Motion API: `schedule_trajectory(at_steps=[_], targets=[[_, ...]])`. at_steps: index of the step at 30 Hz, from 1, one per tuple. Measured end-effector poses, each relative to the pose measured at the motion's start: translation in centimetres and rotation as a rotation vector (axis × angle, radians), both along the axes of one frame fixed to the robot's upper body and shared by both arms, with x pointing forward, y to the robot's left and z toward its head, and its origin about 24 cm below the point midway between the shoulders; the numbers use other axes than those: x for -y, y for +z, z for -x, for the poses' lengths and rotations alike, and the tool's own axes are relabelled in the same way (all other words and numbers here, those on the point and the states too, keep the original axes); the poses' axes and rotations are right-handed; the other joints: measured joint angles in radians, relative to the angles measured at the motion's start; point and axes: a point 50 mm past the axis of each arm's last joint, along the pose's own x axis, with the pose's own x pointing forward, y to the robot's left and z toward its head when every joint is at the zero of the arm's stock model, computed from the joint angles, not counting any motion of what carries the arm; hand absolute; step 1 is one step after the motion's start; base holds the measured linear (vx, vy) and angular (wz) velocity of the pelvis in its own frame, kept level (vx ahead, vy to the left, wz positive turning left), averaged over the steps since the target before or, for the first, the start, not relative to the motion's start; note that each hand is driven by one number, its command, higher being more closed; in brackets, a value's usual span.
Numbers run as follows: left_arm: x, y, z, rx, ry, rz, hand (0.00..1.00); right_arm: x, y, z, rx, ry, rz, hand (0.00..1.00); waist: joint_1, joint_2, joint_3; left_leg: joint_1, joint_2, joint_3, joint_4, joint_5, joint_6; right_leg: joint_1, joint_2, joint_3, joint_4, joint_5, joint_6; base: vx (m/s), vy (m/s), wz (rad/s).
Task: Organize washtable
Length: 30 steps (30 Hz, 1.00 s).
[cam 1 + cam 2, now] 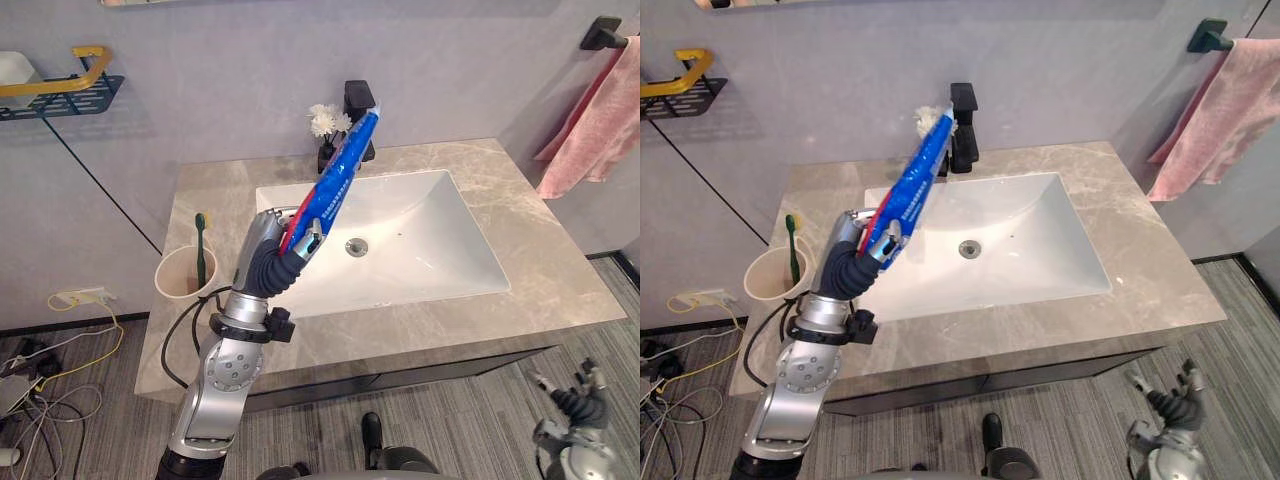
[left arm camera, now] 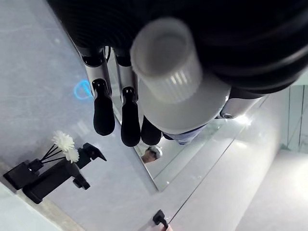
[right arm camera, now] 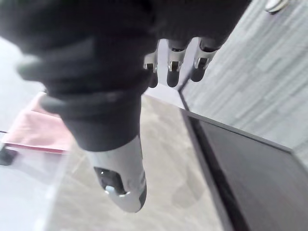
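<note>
Above the washtable, left hand holds blue white-capped tube.

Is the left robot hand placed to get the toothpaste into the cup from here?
Probably yes: the left robot hand, shut on the toothpaste, hangs beside the cup, nothing between; one toothbrush stands inside.

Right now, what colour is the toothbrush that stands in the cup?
Dark green; the toothbrush stands in the beige cup, clearest in the left eye view.

Glossy blue plastic tube, ribbed cap, between silver fingers; beyond them, smooth white basin, stone-look counter, matt black tap.
</note>
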Motion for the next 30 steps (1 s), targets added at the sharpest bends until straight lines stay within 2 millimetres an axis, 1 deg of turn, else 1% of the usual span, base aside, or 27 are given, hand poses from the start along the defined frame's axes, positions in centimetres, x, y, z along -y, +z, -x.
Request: schedule_trajectory(at_steps=[2, 3, 5, 6, 8, 9, 10, 12, 13, 14, 15, 16, 17, 19, 21, 24, 26, 27, 30], targets=[[-0.2, 0.1, 0.1, 0.002, 0.005, 0.003, 1.0, 0.1, 2.1, -0.4, 0.049, 0.042, 0.072, 0.0, -0.001, -0.005, -0.004, 0.0, 0.001, 0.004, 0.009, -0.006, 0.001, 0.001, 0.001, 0.004, 0.0, 0.0, 0.0, -0.02, 0.01, -0.1], [-0.3, 0.1, 0.1, 0.001, 0.006, 0.005, 1.0, 0.1, 2.6, -0.6, 0.063, 0.053, 0.088, 0.0, -0.001, -0.007, -0.006, 0.0, 0.002, 0.005, 0.009, -0.006, 0.001, 0.001, 0.0, 0.005, 0.0, 0.0, 0.001, 0.0, 0.0, 0.0], [-0.7, 0.1, 0.3, -0.009, 0.012, 0.006, 1.0, -0.3, 4.8, -1.3, 0.129, 0.106, 0.152, 0.0, 0.0, -0.015, -0.017, -0.001, 0.001, 0.004, 0.01, -0.007, 0.003, 0.0, -0.001, 0.004, 0.0, -0.001, 0.002, 0.0, 0.0, 0.0], [-0.8, 0.0, 0.5, -0.01, 0.013, 0.006, 1.0, -0.4, 5.3, -1.5, 0.147, 0.116, 0.17, 0.0, 0.002, -0.015, -0.02, -0.001, 0.001, 0.004, 0.01, -0.007, 0.003, -0.001, -0.002, 0.004, 0.0, -0.002, 0.003, 0.0, 0.0, 0.0], [-0.9, 0.0, 1.1, -0.015, 0.009, 0.015, 1.0, -0.7, 7.4, -2.5, 0.242, 0.167, 0.228, 0.0, 0.012, -0.015, -0.034, -0.001, -0.001, 0.002, 0.011, -0.01, 0.005, -0.003, -0.005, 0.001, -0.001, -0.006, 0.008, 0.0, 0.019, 0.03], [-0.9, 0.1, 1.2, -0.012, 0.006, 0.018, 1.0, -0.7, 7.9, -2.9, 0.269, 0.181, 0.237, 0.0, 0.018, -0.015, -0.037, -0.001, -0.002, 0.002, 0.011, -0.01, 0.005, -0.003, -0.006, 0.0, -0.001, -0.006, 0.009, 0.0, 0.02, 0.05], [-0.9, 0.3, 1.4, -0.003, -0.002, 0.027, 1.0, -1.0, 8.8, -3.8, 0.325, 0.215, 0.253, 0.0, 0.029, -0.016, -0.039, -0.002, -0.004, -0.002, 0.012, -0.01, 0.006, -0.002, -0.008, -0.004, -0.001, -0.007, 0.01, 0.0, 0.017, 0.12], [-0.8, 0.6, 1.6, 0.011, -0.014, 0.043, 1.0, -2.1, 10.2, -5.6, 0.426, 0.294, 0.249, 0.0, 0.029, -0.018, -0.041, -0.014, -0.006, -0.022, 0.02, -0.01, 0.006, -0.001, -0.014, -0.024, -0.001, -0.008, 0.009, 0.0, 0.01, 0.27], [-0.8, 0.8, 1.7, 0.024, -0.023, 0.045, 1.0, -3.2, 11.0, -6.9, 0.495, 0.357, 0.232, 0.0, 0.035, -0.017, -0.042, -0.022, -0.006, -0.032, 0.027, -0.01, 0.006, -0.002, -0.017, -0.034, -0.001, -0.007, 0.007, 0.0, 0.001, 0.28], [-0.8, 0.9, 1.8, 0.026, -0.03, 0.053, 1.0, -3.7, 11.3, -7.5, 0.529, 0.389, 0.221, 0.0, 0.039, -0.016, -0.043, -0.026, -0.006, -0.038, 0.028, -0.01, 0.007, -0.002, -0.018, -0.04, -0.001, -0.007, 0.007, 0.0, -0.004, 0.34], [-0.7, 0.9, 1.8, 0.032, -0.041, 0.062, 1.0, -4.9, 11.9, -8.5, 0.593, 0.447, 0.189, 0.0, 0.045, -0.013, -0.05, -0.036, -0.007, -0.055, 0.033, -0.01, 0.007, -0.003, -0.021, -0.057, -0.001, -0.008, 0.006, 0.02, -0.008, 0.31], [-0.6, 1.0, 1.9, 0.031, -0.049, 0.072, 1.0, -5.7, 12.2, -9.2, 0.628, 0.488, 0.158, 0.0, 0.056, -0.01, -0.056, -0.04, -0.007, -0.064, 0.034, -0.01, 0.007, -0.003, -0.021, -0.066, -0.001, -0.008, 0.006, 0.04, -0.012, 0.43], [-0.6, 1.0, 1.9, 0.031, -0.056, 0.084, 1.0, -6.9, 12.5, -10.1, 0.677, 0.554, 0.097, 0.0, 0.068, -0.004, -0.063, -0.045, -0.007, -0.082, 0.034, -0.009, 0.008, 0.001, -0.023, -0.085, -0.001, -0.009, 0.005, 0.04, -0.008, 0.29], [-0.6, 1.1, 2.0, 0.035, -0.062, 0.093, 1.0, -8.0, 12.7, -11.0, 0.716, 0.615, 0.035, 0.0, 0.09, -0.001, -0.064, -0.05, -0.007, -0.093, 0.035, -0.008, 0.009, 0.002, -0.024, -0.101, -0.001, -0.008, 0.005, 0.03, -0.004, 0.28], [-0.6, 1.1, 2.0, 0.037, -0.063, 0.105, 1.0, -9.0, 12.8, -11.6, 0.76, 0.671, -0.042, 0.0, 0.092, -0.001, -0.064, -0.055, -0.015, -0.119, 0.033, -0.003, 0.012, 0.014, -0.028, -0.129, -0.001, -0.008, 0.005, 0.03, 0.012, 0.36], [-0.5, 1.2, 2.0, 0.042, -0.066, 0.133, 1.0, -11.3, 12.9, -12.3, 0.807, 0.802, -0.163, 0.0, 0.097, -0.002, -0.075, -0.059, -0.02, -0.138, 0.023, 0.007, 0.022, 0.016, -0.039, -0.155, 0.0, -0.008, 0.005, 0.03, 0.026, 0.22], [-0.5, 1.3, 2.0, 0.047, -0.07, 0.144, 1.0, -12.8, 12.6, -12.6, 0.831, 0.87, -0.255, 0.0, 0.108, -0.002, -0.08, -0.059, -0.029, -0.144, 0.012, 0.016, 0.028, 0.016, -0.047, -0.164, -0.001, -0.008, 0.005, 0.0, 0.028, 0.13], [-0.5, 1.3, 2.0, 0.048, -0.069, 0.145, 1.0, -13.2, 12.5, -12.6, 0.837, 0.89, -0.28, 0.0, 0.11, -0.003, -0.081, -0.059, -0.032, -0.147, 0.006, 0.02, 0.03, 0.015, -0.05, -0.166, -0.001, -0.008, 0.005, -0.02, 0.045, 0.17], [-0.5, 1.3, 2.0, 0.054, -0.063, 0.162, 1.0, -15.7, 12.6, -13.1, 0.864, 1.021, -0.404, 0.0, 0.114, -0.007, -0.083, -0.059, -0.044, -0.164, -0.013, 0.038, 0.036, 0.016, -0.064, -0.189, -0.001, -0.006, 0.007, -0.03, 0.04, 0.19]])
